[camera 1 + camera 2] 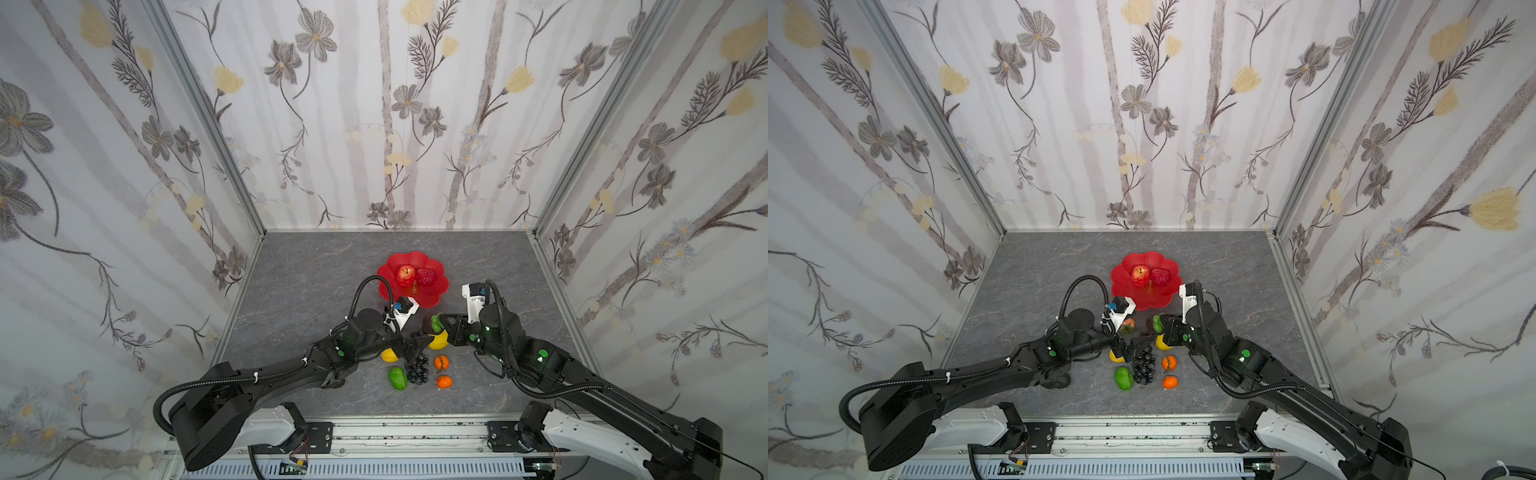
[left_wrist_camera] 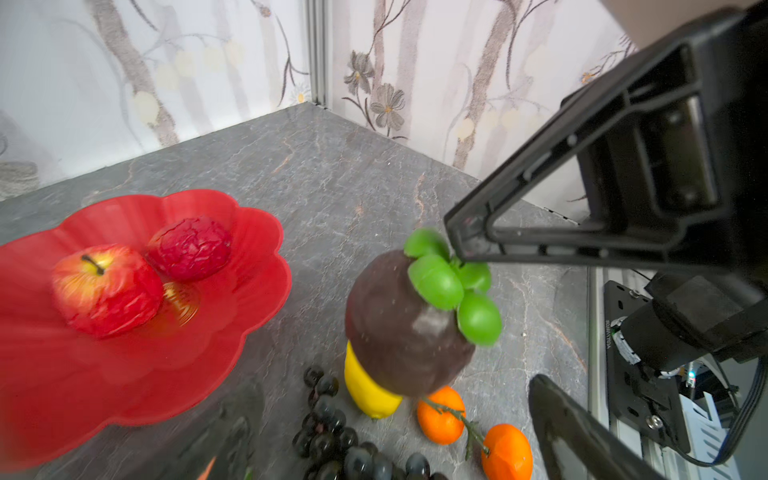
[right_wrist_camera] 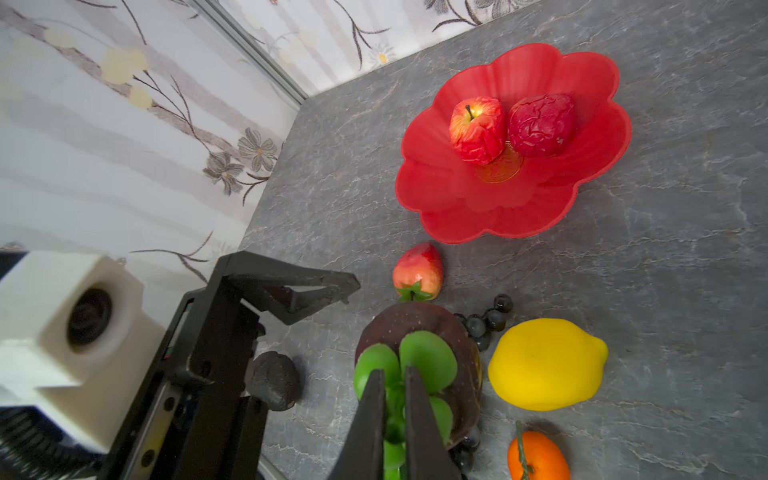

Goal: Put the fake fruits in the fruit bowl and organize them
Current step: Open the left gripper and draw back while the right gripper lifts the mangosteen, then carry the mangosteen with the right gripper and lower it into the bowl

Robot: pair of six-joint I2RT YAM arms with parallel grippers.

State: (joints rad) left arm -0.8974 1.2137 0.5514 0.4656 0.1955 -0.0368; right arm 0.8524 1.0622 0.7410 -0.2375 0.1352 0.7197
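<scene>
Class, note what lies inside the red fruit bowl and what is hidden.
The fruit bowl holds a red apple and a wrinkled dark-red fruit, side by side. They cover part of its gold emblem.

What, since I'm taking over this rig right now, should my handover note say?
Left gripper: open and empty, over the loose fruit.
Right gripper: shut on the green leaves of the dark fruit, which appears lifted.
Bowl: holds an apple and a wrinkled red fruit, touching, near its centre.
Done: those two fruits are in.
Left: the held dark fruit, then everything on the table: strawberry, lemon, second yellow fruit, green fruit, grapes, two oranges, rough blackish fruit.
</scene>
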